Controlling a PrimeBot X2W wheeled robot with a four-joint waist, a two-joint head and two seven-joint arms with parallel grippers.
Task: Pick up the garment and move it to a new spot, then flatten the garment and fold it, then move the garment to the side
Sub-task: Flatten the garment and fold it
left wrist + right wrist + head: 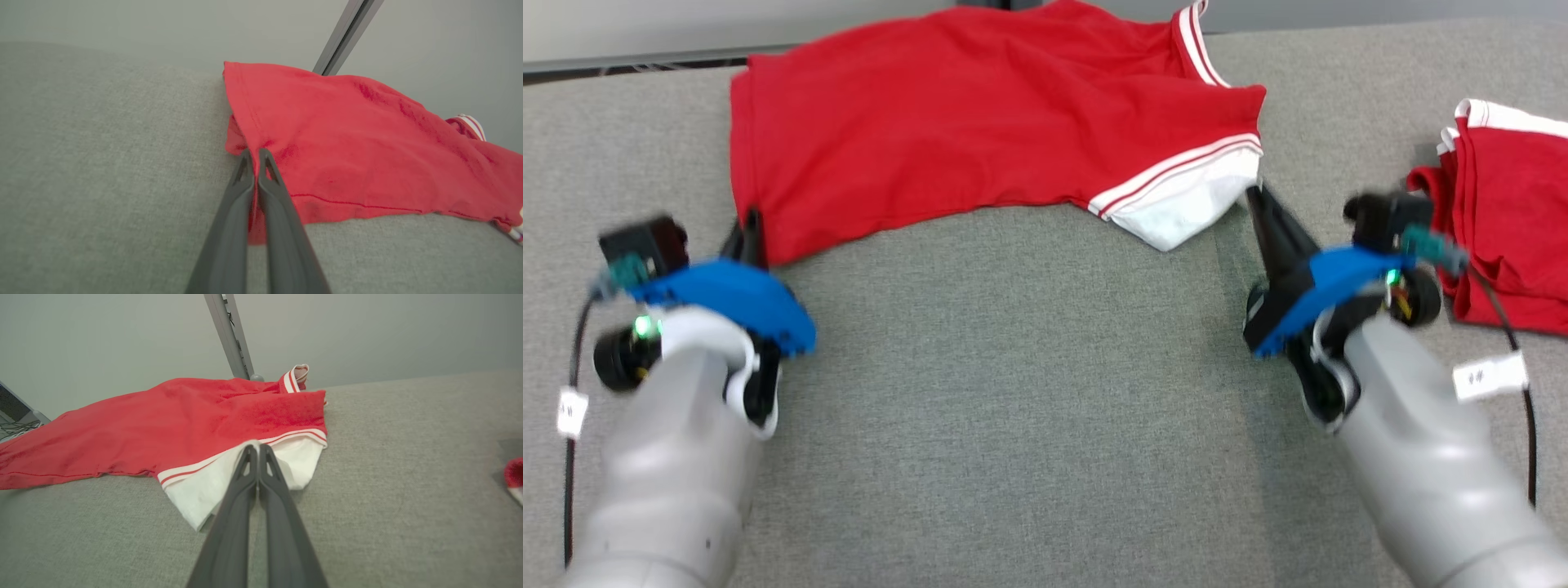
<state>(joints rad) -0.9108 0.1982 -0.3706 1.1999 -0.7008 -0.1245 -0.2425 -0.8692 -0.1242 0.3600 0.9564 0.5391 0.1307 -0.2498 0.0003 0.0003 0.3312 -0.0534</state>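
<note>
Head view: the red garment (pixel 980 122) lies spread across the upper middle of the frame on the grey worktop (pixel 1029 392). It is not yet flat, with bumps and a dip along its near edge.
Left fingers (pixel 754 238): pressed together on the lower left corner of the garment. In the left wrist view a bit of red cloth shows pinched between them.
Right fingers (pixel 1278 233): pressed together, with the tips at the white sleeve (pixel 1176 208) on the right end of the garment. I cannot tell if they pinch any cloth or just touch it.
Other pile: a second red cloth (pixel 1511 237) sits at the right edge of the frame, apart from the garment.
How it feels: I think it is light, soft and floppy. It will bend and sag wherever nothing holds it. It will not break.
Slip: the thin cloth could slide out of a small pinch, so a good bite of the hem looks safer.
Where to hold: the two near corners look best, the red hem corner on the left and the sleeve edge on the right. Held that way, a pull apart should make it flat.
Watch out: a pull on one side alone may bunch it up or drag it toward the other pile.
</note>
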